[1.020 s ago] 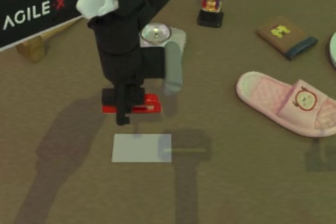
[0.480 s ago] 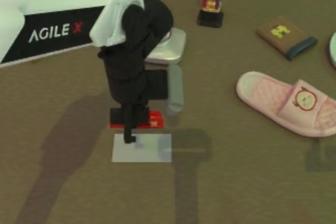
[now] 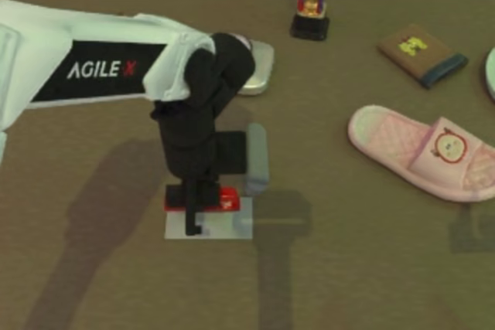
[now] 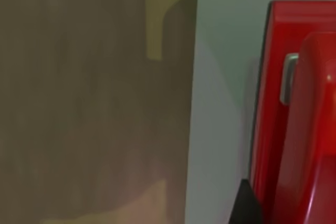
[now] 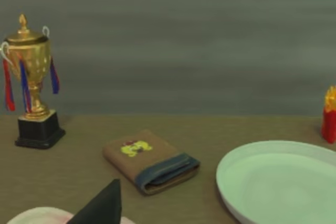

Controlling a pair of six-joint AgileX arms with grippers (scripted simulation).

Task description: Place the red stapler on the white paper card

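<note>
Brown table: red stapler over white paper card.

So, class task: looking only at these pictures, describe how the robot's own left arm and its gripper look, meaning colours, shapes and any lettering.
The left arm has a white, rounded shell with a black panel reading AGILE X in white, the X partly red. Its wrist section is black and bulky, with rounded housings and a grey block on one side. The left gripper is black, slim and straight-edged. No cables show. The right arm is out of the top view.
</note>
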